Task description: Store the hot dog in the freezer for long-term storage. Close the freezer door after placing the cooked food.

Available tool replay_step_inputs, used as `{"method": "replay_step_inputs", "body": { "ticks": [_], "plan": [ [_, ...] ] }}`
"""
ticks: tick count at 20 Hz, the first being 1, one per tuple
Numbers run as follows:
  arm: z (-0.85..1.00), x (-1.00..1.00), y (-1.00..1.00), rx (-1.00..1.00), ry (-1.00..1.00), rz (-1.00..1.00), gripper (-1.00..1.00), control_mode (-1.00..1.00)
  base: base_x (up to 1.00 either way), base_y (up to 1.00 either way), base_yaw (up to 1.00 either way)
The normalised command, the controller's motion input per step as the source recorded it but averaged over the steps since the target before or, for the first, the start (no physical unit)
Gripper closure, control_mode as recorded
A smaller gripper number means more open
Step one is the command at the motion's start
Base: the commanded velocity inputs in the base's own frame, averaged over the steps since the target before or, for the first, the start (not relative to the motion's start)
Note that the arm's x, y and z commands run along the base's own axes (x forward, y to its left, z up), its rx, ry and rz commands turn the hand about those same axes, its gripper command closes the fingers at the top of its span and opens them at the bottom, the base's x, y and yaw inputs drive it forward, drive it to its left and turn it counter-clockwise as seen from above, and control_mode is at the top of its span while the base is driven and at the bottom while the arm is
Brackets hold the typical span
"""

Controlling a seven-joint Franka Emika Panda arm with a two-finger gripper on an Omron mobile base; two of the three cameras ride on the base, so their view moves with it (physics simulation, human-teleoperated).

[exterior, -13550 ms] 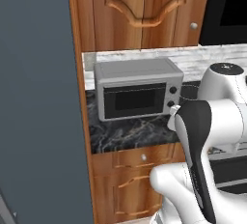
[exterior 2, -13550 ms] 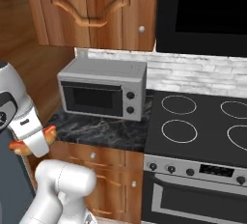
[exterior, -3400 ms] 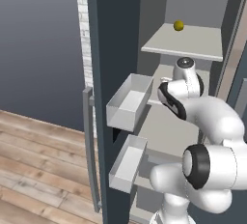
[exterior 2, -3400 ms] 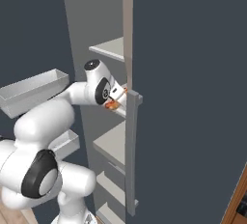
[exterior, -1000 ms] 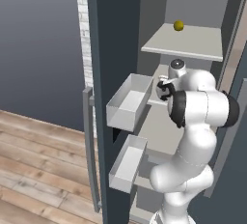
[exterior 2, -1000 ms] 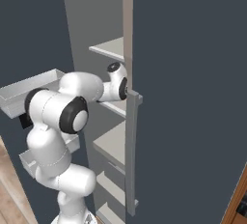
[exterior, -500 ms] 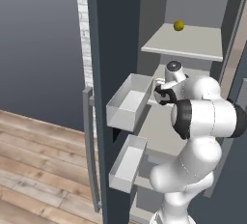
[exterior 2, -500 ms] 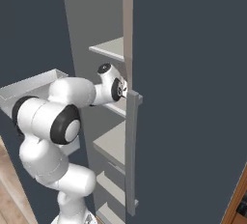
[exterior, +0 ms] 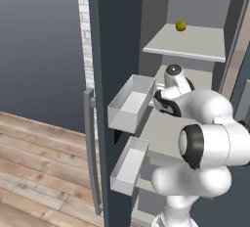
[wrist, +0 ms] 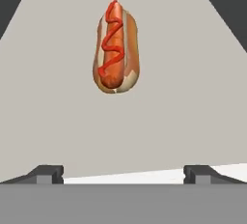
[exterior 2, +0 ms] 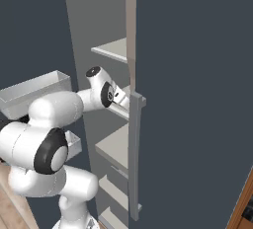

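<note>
On the pale shelf [wrist: 183, 97], tan-bunned hot dog [wrist: 115, 48] lies beyond the wide-spread claw [wrist: 123, 174].

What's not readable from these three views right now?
- Left base view: the pincer tips and the hot dog sit behind the arm's own wrist, so their place on the freezer shelf is hidden.
- Right base view: the freezer door edge cuts off the hand; shelf surfaces behind it are hidden.
- Hand view: the shelf's edges run out of frame, so which shelf cannot be told.
- Yellow ball: too small to identify.
</note>
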Motion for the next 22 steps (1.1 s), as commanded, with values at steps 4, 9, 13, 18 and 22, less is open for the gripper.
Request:
{"method": "replay_step_inputs", "body": {
  "ticks": [4, 9, 13, 18, 22],
  "plan": [
    [0.24, -0.69, 0.27, 0.0, 0.02, 0.0, -1.0, -1.0, 0.0, 0.0, 0.0],
    [0.29, -0.71, 0.21, 0.01, 0.0, 0.0, -1.0, -1.0, 0.0, 0.0, 0.0],
    [0.31, -0.65, 0.16, 0.03, 0.0, 0.0, -1.0, -1.0, 0.0, 0.0, 0.0],
    [0.45, -0.64, 0.14, 0.04, 0.02, 0.0, -1.0, -1.0, 0.0, 0.0, 0.0],
    [0.49, -0.74, 0.05, 0.08, 0.08, 0.04, -1.0, -1.0, 0.0, 0.0, 0.0]
  ]
}}
